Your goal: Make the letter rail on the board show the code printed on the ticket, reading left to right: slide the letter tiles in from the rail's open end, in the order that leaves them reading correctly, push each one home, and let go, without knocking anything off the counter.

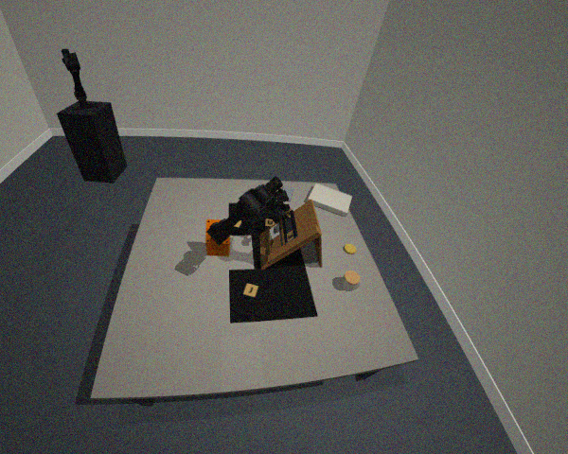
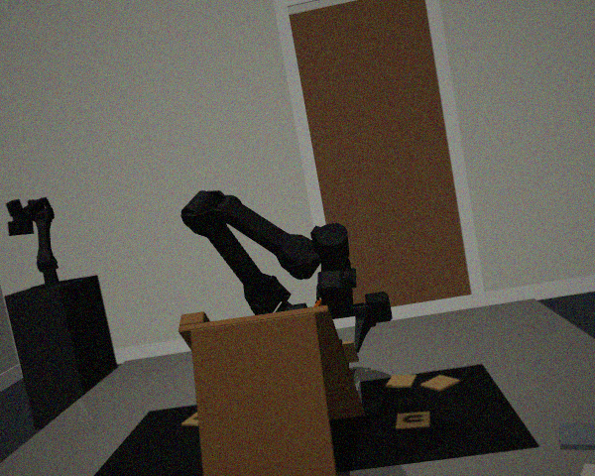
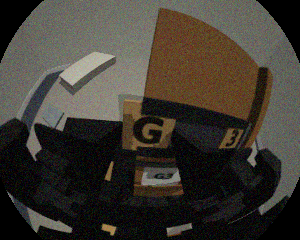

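My gripper (image 2: 351, 350) (image 3: 147, 128) is shut on the G tile (image 3: 148, 131) (image 2: 349, 351), upright with its letter facing the wrist camera. The tile is at the open end of the dark rail (image 3: 195, 111) on the wooden board (image 3: 200, 65) (image 1: 305, 220) (image 2: 262, 389); whether it is inside the rail is unclear. A 3 tile (image 3: 232, 138) (image 1: 290, 235) sits in the rail toward its far end. The white ticket (image 3: 161, 176) (image 1: 275, 231) on the board shows small print resembling G3. A J tile (image 1: 250, 289) lies on the black mat (image 1: 284, 303). Other loose tiles (image 2: 413, 419) (image 2: 401, 380) (image 2: 440, 382) lie beyond the board.
A white block (image 1: 329, 199) (image 3: 87, 69) stands near the board's open-end side. A yellow disc (image 1: 349, 249) and an orange round piece (image 1: 351, 277) are behind the board. An orange plate (image 1: 218, 249) is by the arm's base. A second arm (image 1: 78, 80) stands on a distant pedestal.
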You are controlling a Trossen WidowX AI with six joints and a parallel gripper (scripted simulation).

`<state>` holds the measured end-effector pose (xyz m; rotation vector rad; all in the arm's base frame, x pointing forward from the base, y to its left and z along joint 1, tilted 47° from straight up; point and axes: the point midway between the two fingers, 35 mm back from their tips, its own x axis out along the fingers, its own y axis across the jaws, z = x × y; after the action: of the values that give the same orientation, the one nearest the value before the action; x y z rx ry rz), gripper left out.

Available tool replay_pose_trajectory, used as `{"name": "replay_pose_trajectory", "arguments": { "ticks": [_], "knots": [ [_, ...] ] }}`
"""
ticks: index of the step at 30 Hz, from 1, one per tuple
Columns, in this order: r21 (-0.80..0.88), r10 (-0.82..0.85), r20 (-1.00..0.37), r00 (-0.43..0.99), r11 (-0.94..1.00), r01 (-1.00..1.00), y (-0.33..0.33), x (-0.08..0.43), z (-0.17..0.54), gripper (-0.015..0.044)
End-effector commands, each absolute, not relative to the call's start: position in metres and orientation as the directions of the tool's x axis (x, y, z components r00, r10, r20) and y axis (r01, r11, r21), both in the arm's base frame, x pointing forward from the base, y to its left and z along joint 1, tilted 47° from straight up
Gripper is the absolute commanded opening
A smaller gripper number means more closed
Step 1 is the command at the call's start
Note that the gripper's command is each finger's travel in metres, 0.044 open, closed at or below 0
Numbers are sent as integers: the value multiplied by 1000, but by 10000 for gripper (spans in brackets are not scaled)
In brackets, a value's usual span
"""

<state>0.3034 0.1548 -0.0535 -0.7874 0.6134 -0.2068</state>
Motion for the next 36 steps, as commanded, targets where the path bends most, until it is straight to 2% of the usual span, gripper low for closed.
{"name": "replay_pose_trajectory", "arguments": {
  "ticks": [1,36],
  "knots": [
    [-718,-393,-441,807,694,-55,152,302,-52,0],
    [-719,-393,-440,807,693,-55,141,304,-40,0]
  ]
}}
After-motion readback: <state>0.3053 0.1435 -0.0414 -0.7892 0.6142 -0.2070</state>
